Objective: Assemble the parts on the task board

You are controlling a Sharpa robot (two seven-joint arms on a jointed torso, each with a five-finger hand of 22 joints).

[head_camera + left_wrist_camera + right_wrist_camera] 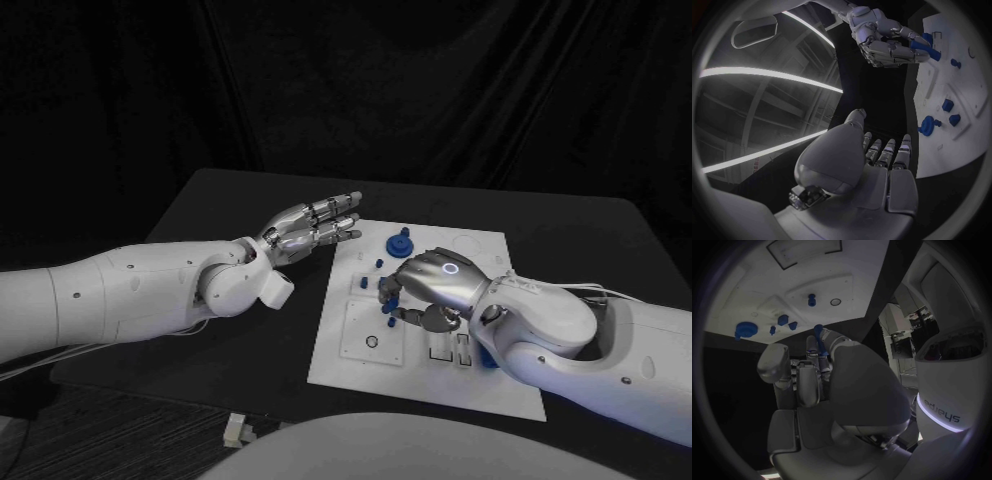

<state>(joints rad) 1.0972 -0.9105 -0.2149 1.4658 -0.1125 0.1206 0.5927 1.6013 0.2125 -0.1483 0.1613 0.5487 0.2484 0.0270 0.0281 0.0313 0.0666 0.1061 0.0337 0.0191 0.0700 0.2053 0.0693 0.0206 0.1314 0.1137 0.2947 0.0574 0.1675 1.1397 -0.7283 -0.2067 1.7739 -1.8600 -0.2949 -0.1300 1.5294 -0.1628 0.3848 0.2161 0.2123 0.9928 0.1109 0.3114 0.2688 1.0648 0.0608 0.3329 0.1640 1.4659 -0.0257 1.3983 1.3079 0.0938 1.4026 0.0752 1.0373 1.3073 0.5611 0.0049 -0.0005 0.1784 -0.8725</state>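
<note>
Head camera looks down; wrist cameras (close behind hands) share task board (433, 330)

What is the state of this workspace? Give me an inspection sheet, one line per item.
Surface: black table, white task board in the middle.
Job's things: round blue knob and small blue parts on the board.
Clutter: small pale object below the table's near edge, unclear.
Hands: left hand open beside the board; right hand over it, fingers holding a blue peg.
Cables: thin cable by the right arm.
Surroundings: black curtain.
</note>
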